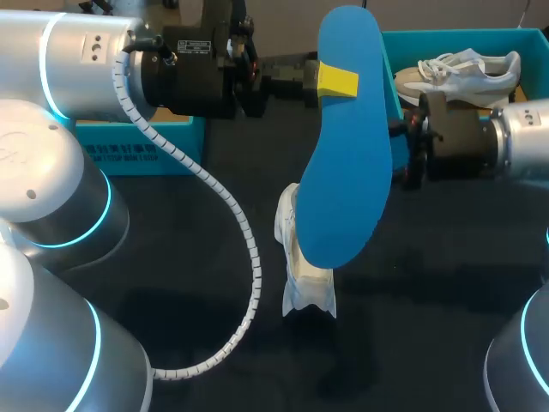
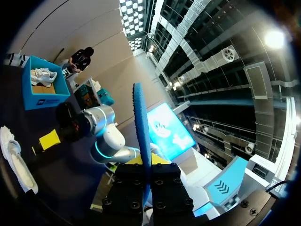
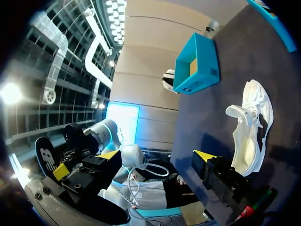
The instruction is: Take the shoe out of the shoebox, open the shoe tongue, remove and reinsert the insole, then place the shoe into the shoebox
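Note:
My left gripper is shut on a blue insole and holds it high above the table, its blue face toward the head view. In the left wrist view the insole stands edge-on between that gripper's fingers. A white shoe rests on the black table below, partly hidden by the insole. My right gripper is beside and behind the insole, open wide and holding nothing; the shoe lies ahead of it. A blue shoebox at the back right holds a second white shoe.
Another blue box sits at the back left under my left arm, and shows as an open teal box beyond the shoe. A white coiled cable hangs from the left arm over the table.

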`<state>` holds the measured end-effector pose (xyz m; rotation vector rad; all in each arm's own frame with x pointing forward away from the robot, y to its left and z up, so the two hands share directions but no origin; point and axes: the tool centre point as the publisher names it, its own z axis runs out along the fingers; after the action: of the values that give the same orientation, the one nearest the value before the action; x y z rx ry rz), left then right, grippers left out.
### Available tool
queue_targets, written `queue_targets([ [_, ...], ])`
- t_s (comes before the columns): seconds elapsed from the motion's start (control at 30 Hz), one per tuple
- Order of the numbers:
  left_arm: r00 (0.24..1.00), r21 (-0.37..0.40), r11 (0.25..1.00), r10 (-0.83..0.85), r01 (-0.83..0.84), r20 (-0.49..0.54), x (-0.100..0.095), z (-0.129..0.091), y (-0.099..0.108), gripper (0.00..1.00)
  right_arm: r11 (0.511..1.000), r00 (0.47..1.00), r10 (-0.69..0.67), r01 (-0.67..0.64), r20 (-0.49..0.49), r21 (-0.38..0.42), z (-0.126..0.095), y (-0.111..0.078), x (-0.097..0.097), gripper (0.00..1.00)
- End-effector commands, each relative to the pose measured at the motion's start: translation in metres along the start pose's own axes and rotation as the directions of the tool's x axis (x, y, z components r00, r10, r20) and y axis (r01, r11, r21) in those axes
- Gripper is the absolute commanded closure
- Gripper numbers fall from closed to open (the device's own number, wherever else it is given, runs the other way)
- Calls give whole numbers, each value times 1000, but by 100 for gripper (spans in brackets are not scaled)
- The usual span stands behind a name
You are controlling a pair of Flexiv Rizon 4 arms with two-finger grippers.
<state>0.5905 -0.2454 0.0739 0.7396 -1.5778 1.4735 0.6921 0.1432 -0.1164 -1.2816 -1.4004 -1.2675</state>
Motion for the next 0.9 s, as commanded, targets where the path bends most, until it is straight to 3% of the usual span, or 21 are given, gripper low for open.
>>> queue_targets([
  [0.03, 1000, 1, 1000, 0, 0, 1, 0, 2, 0, 100, 1000, 1000, 0, 0, 0, -3, 2, 0, 0, 0],
  [0.13, 1000, 1, 1000, 0, 0, 1, 0, 2, 0, 100, 1000, 1000, 0, 0, 0, -3, 2, 0, 0, 0],
  [0.4, 971, -73, 969, 235, -237, -37, 3, -29, 4, 100, 1000, 1000, 0, 0, 0, -3, 2, 0, 0, 0],
  [0.7, 854, -158, 847, 519, -508, 35, -14, -56, 11, 100, 1000, 1000, 0, 0, 0, -3, 2, 0, 0, 0],
  [0.8, 803, -129, 801, 594, -585, 50, -22, -64, 14, 100, 1000, 1000, 0, 0, 0, -3, 2, 0, 0, 0],
  [0.83, 807, -74, 808, 588, -584, 53, -24, -67, 13, 100, 1000, 1000, 0, 0, 0, -3, 2, 0, 0, 0],
  [0.9, 736, -49, 736, 677, -676, 23, -27, -71, 13, 100, 1000, 1000, 0, 0, 0, -3, 2, 0, 0, 0],
])
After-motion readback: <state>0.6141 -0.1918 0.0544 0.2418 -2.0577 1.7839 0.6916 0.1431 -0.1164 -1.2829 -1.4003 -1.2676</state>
